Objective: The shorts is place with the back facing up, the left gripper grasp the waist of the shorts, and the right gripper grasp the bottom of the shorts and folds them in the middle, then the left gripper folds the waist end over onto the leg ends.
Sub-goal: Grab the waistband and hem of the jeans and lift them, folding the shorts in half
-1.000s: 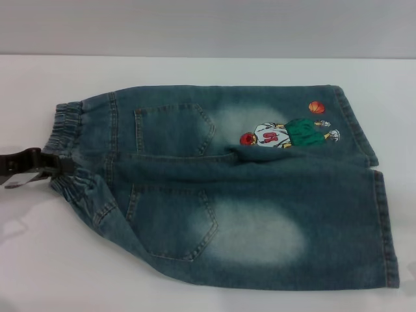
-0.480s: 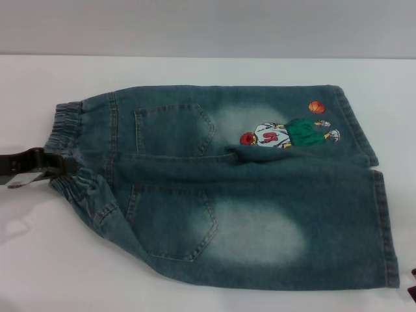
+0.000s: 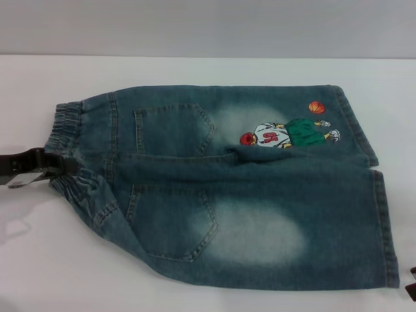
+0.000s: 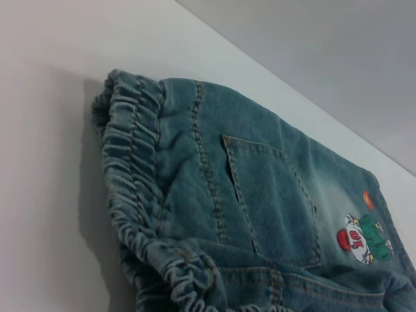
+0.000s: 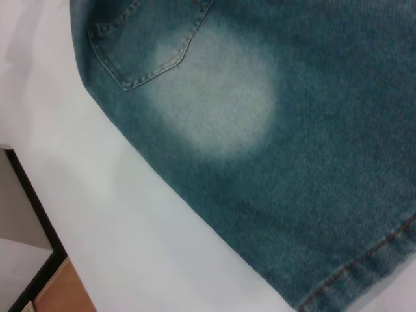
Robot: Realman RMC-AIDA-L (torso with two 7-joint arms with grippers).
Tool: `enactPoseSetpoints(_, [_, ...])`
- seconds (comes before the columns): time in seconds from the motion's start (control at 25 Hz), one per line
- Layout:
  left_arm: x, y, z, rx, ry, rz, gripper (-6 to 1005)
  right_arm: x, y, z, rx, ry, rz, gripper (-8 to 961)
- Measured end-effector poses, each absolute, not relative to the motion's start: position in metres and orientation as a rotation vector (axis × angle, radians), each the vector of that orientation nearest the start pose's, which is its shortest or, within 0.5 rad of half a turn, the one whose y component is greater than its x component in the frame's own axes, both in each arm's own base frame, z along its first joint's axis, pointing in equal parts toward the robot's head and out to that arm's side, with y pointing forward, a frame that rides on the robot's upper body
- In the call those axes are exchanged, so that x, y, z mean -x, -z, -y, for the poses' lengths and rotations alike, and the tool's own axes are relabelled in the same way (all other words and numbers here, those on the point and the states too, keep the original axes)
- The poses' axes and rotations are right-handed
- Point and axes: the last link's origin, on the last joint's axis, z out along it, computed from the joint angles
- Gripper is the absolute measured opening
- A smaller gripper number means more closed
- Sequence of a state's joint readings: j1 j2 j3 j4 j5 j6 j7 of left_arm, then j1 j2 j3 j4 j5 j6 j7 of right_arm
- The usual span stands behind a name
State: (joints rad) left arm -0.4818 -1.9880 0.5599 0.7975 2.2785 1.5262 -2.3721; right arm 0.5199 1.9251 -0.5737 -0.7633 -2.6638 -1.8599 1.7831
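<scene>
The blue faded denim shorts (image 3: 234, 188) lie flat, back up, on the white worktop (image 3: 39, 260), gathered waist (image 3: 68, 153) at 9 o'clock, where the black left tool (image 3: 55, 164) reaches it, grip unclear, and the right tool (image 3: 411, 289) at 4 o'clock, opening unclear.

The left gripper (image 3: 57, 164) reaches in over the waist (image 3: 68, 146) just as a second ago, its dark tips still lying on the gathered band. At the lower right corner of the head view the right gripper (image 3: 411, 290) shows slightly more of its dark tip beside the leg ends (image 3: 387, 227), having been out of view a second ago.
</scene>
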Motion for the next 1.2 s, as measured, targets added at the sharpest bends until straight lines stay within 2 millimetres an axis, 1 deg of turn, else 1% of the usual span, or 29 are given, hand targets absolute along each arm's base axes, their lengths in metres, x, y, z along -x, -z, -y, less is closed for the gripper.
enactPoseSetpoints(1.2, [0.3254,-0.0636,-0.3284,2.104,0.505,1.847,140,-0.3346,-0.0628,-0.2764,2.886,0.210,-1.339,524])
